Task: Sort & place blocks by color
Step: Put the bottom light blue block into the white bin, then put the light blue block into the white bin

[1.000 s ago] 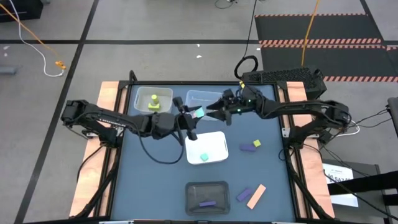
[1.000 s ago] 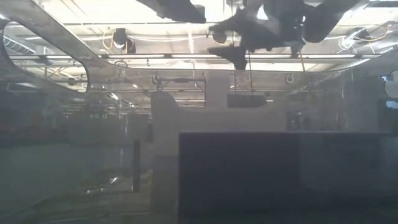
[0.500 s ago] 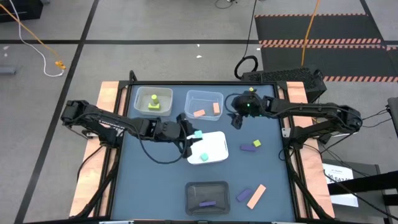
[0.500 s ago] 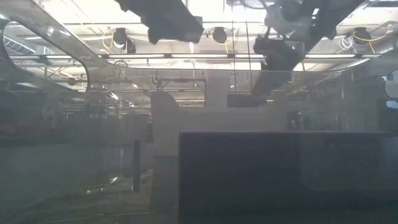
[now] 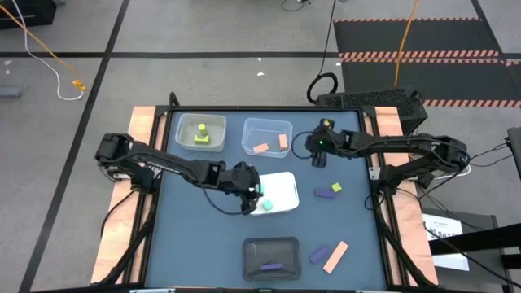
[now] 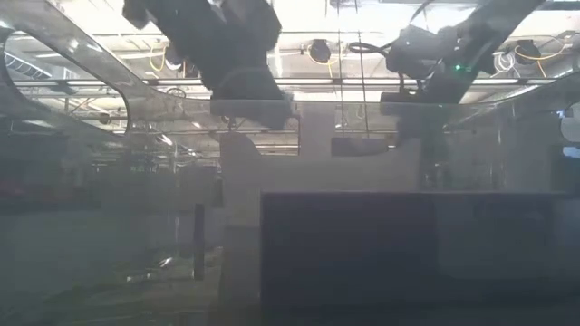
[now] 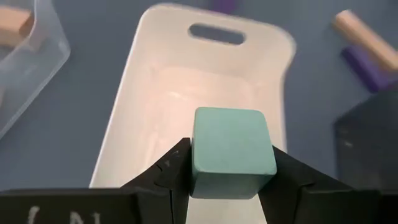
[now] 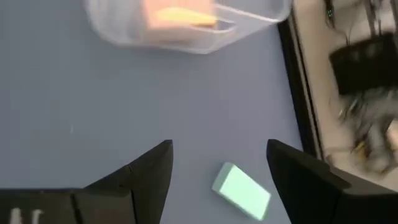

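Blue-grey table (image 5: pixel 212 236) on grey, cable-strewn floor (image 5: pixel 203 28).

We see the left tool (image 7: pixel 231 180) reaching inward, its fingers clamped. The right tool (image 8: pixel 217 171) hangs across from it, fingers part open.

block (image 7: pixel 231 152) in left hand (image 7: pixel 227 171) above middle tray (image 5: pixel 281 193), right hand (image 8: pixel 217 171) over another block (image 8: pixel 241 190)

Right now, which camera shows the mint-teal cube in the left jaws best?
The left wrist view: the mint-teal cube sits at the frame's lower centre, pinched over the white tray. The high view shows a speck; the others, nothing.
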### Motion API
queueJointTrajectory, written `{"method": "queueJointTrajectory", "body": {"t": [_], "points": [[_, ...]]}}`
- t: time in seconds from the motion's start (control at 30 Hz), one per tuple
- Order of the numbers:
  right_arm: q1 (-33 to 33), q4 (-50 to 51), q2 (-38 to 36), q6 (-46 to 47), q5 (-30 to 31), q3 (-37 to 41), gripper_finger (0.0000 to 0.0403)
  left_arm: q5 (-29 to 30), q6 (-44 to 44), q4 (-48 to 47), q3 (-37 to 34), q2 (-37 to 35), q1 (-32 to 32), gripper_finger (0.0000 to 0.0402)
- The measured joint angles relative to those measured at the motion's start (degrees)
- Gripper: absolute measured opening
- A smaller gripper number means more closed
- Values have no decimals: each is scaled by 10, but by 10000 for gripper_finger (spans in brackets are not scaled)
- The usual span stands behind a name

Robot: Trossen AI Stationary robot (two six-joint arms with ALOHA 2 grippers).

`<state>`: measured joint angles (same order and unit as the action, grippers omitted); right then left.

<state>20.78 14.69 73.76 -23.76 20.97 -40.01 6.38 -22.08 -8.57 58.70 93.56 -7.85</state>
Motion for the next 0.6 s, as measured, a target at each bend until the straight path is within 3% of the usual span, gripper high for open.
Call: {"method": "queueJointTrajectory", "body": {"t": [0.23, 0.43, 0.6], "points": [[36, -1, 0, -183, 2, 16, 236, -1, -15, 14, 0, 46, 17, 144], [98, 7, 0, -235, -7, 31, 233, -1, -50, 15, 0, 56, 26, 238], [147, 14, 0, -262, -90, 31, 233, -3, -71, 19, 0, 52, 26, 270]]}}
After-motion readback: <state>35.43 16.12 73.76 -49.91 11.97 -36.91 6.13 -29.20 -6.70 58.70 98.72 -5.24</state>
